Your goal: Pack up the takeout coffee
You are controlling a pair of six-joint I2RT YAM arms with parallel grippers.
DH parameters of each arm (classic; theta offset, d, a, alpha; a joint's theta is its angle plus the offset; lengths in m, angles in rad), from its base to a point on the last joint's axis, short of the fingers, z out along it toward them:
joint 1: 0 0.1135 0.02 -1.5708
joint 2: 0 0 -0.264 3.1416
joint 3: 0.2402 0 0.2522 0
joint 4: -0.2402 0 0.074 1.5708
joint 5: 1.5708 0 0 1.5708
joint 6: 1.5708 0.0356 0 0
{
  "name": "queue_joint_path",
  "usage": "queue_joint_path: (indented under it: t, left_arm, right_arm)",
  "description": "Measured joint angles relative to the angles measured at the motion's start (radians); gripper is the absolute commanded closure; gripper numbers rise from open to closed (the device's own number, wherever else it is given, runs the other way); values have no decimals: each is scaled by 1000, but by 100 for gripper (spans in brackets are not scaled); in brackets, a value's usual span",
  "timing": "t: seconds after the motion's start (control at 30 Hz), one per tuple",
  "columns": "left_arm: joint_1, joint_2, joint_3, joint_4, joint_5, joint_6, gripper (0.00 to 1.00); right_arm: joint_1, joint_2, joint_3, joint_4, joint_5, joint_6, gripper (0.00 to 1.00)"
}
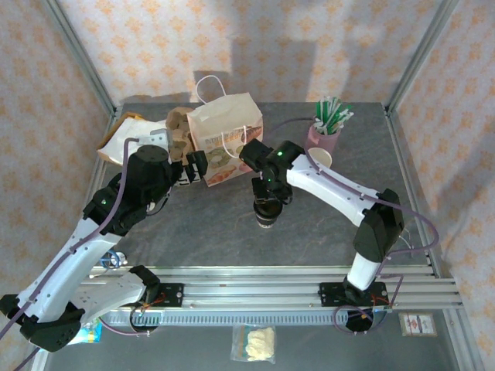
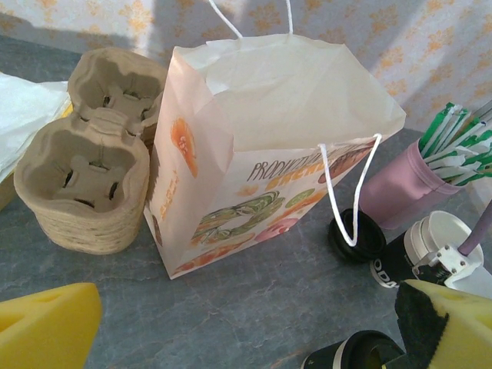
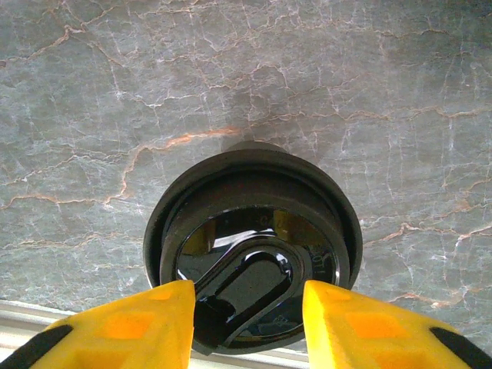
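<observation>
One takeout coffee (image 1: 265,218) upright on the grey table (image 1: 193,224), near the paper bag (image 2: 261,169), outside it. Holds the right gripper (image 3: 247,288) above its black lid. Holds the left gripper (image 2: 250,330) wide open, facing the bag.

the paper bag (image 2: 261,154) bears a print starting "produ", the rest too blurred to read.
</observation>
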Motion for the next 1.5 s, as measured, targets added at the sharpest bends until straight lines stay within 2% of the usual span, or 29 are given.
queue_joint_path:
  t: [1.07,1.33,1.5]
  left_arm:
    - [0,-48,-44,7,-2,8,1]
    - [0,-48,-45,7,-3,8,1]
    - [0,-47,-45,7,-3,8,1]
  right_arm:
    - [40,58,-3,-3,25,11,60]
    - [40,82,128,-57,48,29,59]
    - [39,78,132,-64,59,36,59]
